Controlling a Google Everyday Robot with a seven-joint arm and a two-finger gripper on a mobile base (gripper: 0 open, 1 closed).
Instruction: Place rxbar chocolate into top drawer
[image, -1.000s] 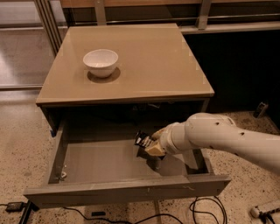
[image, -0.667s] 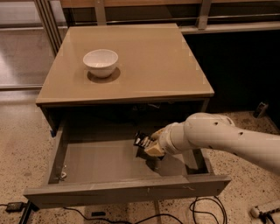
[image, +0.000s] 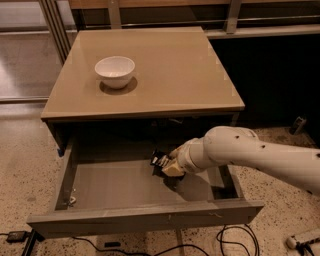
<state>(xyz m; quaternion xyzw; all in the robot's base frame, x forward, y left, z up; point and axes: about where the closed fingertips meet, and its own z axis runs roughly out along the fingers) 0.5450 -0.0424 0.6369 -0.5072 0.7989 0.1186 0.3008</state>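
Observation:
The top drawer stands pulled open below the tan table; its plain grey bottom shows. My gripper reaches in from the right on a white arm and hangs low over the drawer's middle right. The rxbar chocolate, a small black wrapper with white lettering, sits at the gripper's tip, inside the drawer. Whether it rests on the drawer bottom is hidden by the gripper.
A white bowl stands on the table top at the left. Cables and a power strip lie on the speckled floor in front. Metal railing posts stand behind the table.

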